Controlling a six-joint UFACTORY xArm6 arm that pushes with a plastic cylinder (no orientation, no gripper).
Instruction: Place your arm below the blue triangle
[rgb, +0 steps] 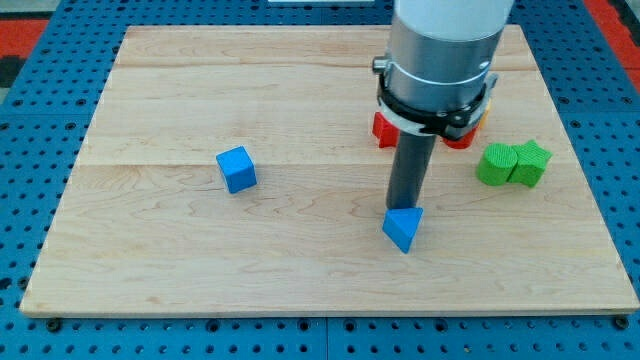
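Note:
The blue triangle (403, 229) lies on the wooden board (200, 260), right of centre and toward the view's bottom. My dark rod comes down from the arm at the view's top. My tip (403, 209) stands right at the triangle's upper edge, touching it or just behind it. A blue cube (237, 169) sits well to the view's left of the tip.
Red blocks (383, 129) and a bit of yellow (486, 108) lie partly hidden behind the arm's grey body (440, 60). Two green blocks (496, 164) (531, 163) sit side by side near the board's right edge. A blue pegboard surrounds the board.

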